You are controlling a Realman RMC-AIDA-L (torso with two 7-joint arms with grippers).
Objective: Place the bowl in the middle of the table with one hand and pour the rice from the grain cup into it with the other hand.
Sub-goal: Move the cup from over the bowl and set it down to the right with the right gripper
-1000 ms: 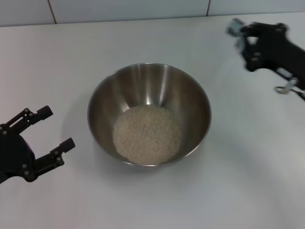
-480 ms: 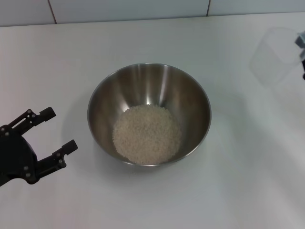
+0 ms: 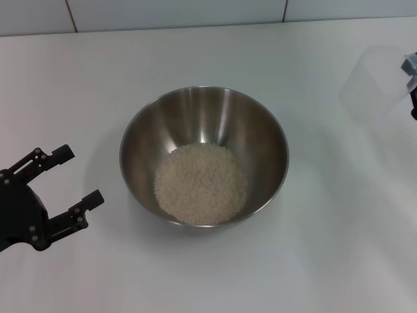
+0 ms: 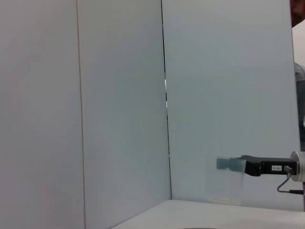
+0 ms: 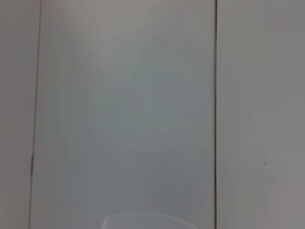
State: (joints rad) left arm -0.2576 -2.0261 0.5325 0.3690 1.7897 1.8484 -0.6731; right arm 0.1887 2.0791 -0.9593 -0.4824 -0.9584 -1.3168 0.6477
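Observation:
The steel bowl sits in the middle of the white table and holds a pale heap of rice. The clear grain cup is at the far right, looks empty and stands upright in the left wrist view; its rim just shows in the right wrist view. My right gripper is at the picture's right edge, right beside the cup, and also shows against the cup in the left wrist view. My left gripper is open near the table's front left, apart from the bowl.
A pale tiled wall runs along the table's far edge. Bare tabletop lies around the bowl on every side.
My right gripper swept right from beside the bowl to the picture's edge, and the cup now shows at the far right. The left gripper and the bowl stayed put.

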